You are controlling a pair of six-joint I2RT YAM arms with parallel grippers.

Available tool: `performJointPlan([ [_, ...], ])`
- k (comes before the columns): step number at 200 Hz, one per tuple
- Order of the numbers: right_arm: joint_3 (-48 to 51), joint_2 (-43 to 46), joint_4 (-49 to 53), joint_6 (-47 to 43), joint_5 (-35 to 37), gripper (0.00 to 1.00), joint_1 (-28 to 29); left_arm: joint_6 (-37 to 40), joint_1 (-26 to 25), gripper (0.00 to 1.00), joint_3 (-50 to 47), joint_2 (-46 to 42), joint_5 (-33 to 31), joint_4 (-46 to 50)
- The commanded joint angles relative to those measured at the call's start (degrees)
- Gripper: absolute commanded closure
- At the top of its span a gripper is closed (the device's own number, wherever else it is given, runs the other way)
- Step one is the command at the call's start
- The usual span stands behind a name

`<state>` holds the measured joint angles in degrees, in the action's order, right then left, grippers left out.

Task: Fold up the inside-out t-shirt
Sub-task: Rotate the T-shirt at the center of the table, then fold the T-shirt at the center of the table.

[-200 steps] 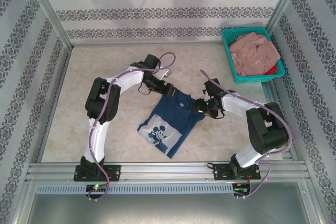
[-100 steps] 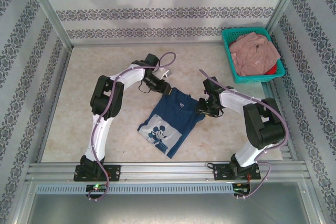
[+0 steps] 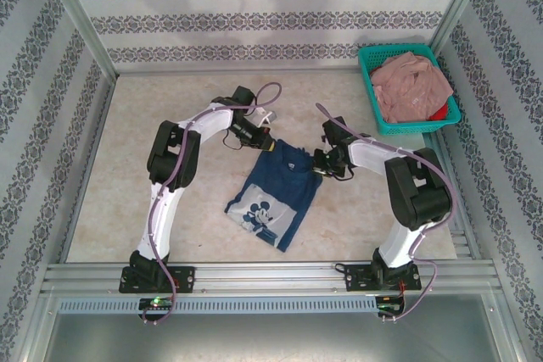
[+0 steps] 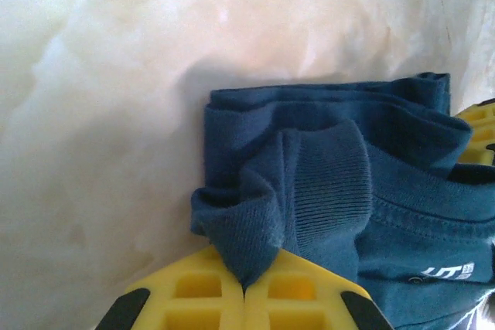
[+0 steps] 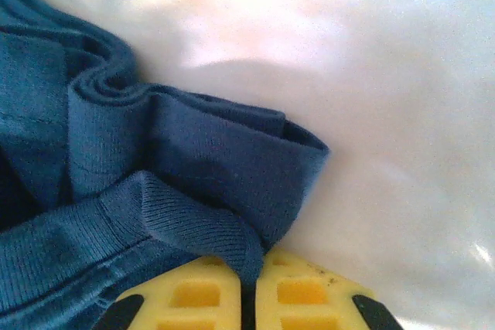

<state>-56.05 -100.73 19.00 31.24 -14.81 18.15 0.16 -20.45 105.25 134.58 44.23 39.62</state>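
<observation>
**Both top corners pinched: lift level and together**

On the left, our left gripper (image 4: 244, 287) is clamped on a bunched fold of the inside-out t-shirt (image 3: 273, 197), at its far-left corner beside the collar. The shirt lies on the table (image 3: 110, 209) between the arms, print upward. On the right, our right gripper (image 5: 249, 282) pinches a ribbed edge at the far-right corner. We judge it best to raise both hands together and level, with the cloth taut, so no layer slips free.
</observation>
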Motion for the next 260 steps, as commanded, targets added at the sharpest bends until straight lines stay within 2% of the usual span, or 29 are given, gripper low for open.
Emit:
performJointPlan([
  [1, -1.68, -0.51, -8.88, -1.22, -2.25, 0.96, 0.15, -1.58, 2.02, 1.00, -1.34, -2.61, 1.16, -1.02],
  [17, -2.36, -0.52, -8.38, -2.63, -2.16, 1.00, -0.30, -3.31, 2.94, 1.00, -3.04, -3.78, 0.11, -2.00],
  [66, -5.71, -1.35, -4.69, -8.99, -0.51, 1.00, -1.78, -11.31, 7.82, 1.00, -13.11, -9.77, -3.90, -10.51],
  [118, -12.18, -7.43, -4.87, -13.71, -3.69, 1.00, -1.78, -15.74, 8.76, 1.00, -19.37, -12.97, -5.07, -17.77],
  [174, -18.92, -7.33, -6.40, -15.79, -7.10, 1.00, -1.42, -19.48, 9.56, 1.00, -18.76, -16.70, -4.33, -23.89],
  [227, -22.18, -5.54, -7.19, -17.81, -7.30, 1.00, -1.43, -19.85, 9.81, 1.00, -20.44, -21.56, -6.35, -27.88],
  [260, -29.50, -5.44, -6.13, -19.26, -6.82, 1.00, -2.02, -19.14, 10.87, 1.00, -16.33, -23.25, -8.02, -29.04],
])
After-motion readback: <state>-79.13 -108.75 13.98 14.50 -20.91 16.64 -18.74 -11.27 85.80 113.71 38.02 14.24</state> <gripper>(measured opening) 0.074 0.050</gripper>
